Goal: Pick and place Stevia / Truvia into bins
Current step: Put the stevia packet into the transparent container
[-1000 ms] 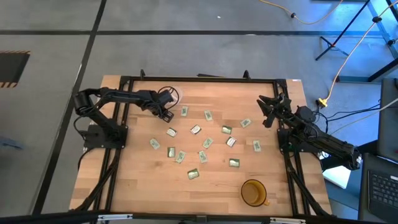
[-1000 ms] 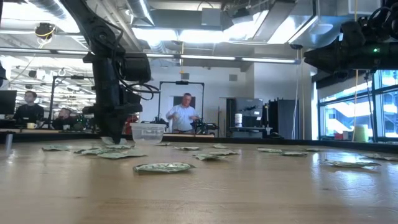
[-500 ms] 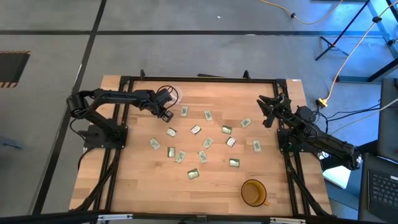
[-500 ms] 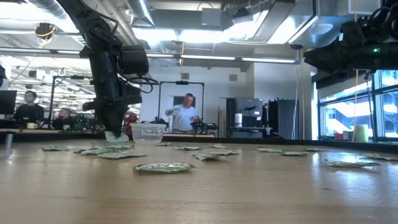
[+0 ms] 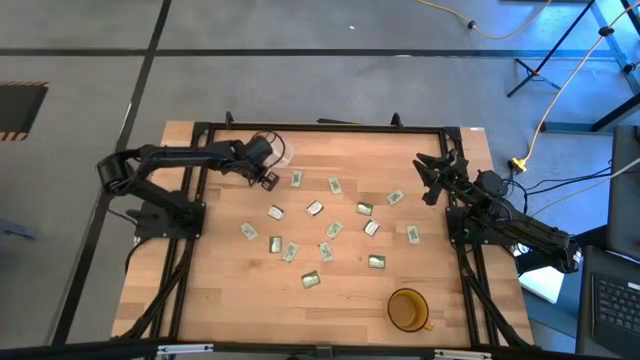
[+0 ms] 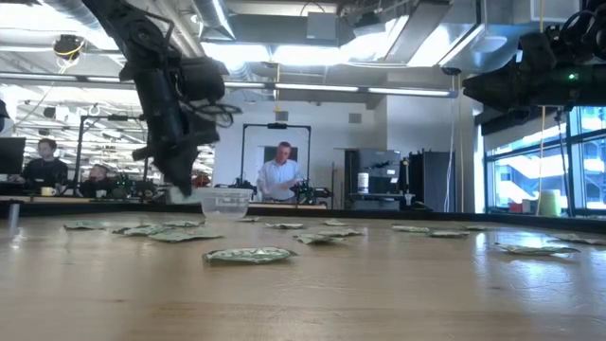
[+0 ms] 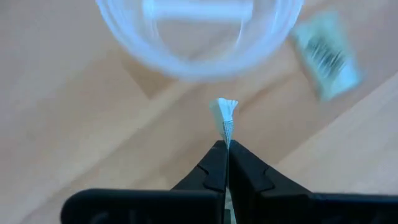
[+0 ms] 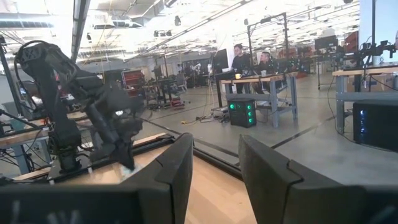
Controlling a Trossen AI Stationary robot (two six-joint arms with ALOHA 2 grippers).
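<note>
Sachet in hand: left gripper [image 7: 222, 151] is clamped edge-on around one sachet [image 7: 225, 115], lifted off the tabletop [image 5: 350, 300] just beside the clear cup [image 7: 199, 37], ready to carry over its rim.
Remaining sachets: loose sachets [image 5: 325, 235] lie scattered mid-tabletop.
Right gripper [image 5: 432, 180]: waits at the far right edge, fingers parted, holding nothing.
</note>
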